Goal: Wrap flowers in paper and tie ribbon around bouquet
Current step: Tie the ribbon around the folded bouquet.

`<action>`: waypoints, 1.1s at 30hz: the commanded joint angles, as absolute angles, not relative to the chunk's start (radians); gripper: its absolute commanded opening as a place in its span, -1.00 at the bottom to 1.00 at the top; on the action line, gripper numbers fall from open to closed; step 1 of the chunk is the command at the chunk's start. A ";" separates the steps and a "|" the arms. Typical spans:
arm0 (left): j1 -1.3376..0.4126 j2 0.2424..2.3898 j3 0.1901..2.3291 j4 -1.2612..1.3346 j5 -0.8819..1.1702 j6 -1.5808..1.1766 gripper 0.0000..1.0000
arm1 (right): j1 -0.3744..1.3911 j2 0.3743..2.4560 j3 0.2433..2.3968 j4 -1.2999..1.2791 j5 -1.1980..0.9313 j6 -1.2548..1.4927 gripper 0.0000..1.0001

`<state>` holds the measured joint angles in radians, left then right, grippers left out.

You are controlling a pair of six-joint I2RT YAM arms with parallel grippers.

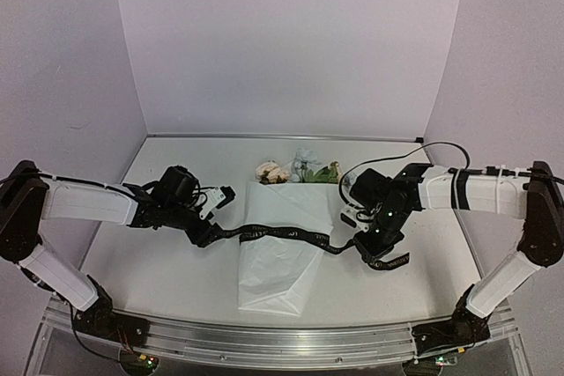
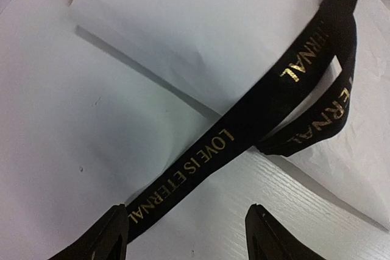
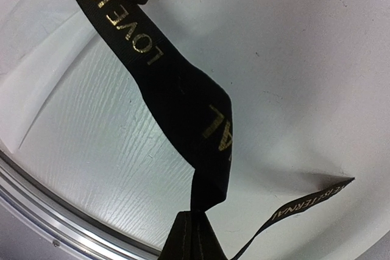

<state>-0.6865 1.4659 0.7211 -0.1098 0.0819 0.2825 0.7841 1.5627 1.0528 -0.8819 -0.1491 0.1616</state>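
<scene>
1. Centre of the table (image 1: 167, 279), there's the paper (image 1: 275, 261), laid lengthways from the near side toward the back.
2. The flowers (image 1: 298, 170) sit at the paper's far end, poking out beyond its edge toward the back wall.
3. On top of the paper, the ribbon (image 1: 282, 233) crosses it from left to right, about midway along.
4. The left gripper (image 2: 186, 235) is just off the paper's left edge, with the ribbon passing under one finger.
5. The right gripper (image 3: 190, 235) is just off the right edge. The ribbon runs into its tips, and a short tail trails on the table beyond.
</scene>
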 commanded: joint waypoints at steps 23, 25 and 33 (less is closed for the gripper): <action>-0.706 1.739 0.851 0.079 0.231 0.725 0.31 | 0.782 1.552 1.031 -0.836 -0.155 0.183 -1.00; -0.707 1.747 0.861 0.068 0.238 0.730 0.25 | 0.783 1.549 1.028 -0.836 -0.154 0.184 -1.00; -0.710 1.728 0.862 0.038 0.182 0.652 -0.72 | 0.782 1.541 1.028 -0.836 -0.142 0.195 -1.00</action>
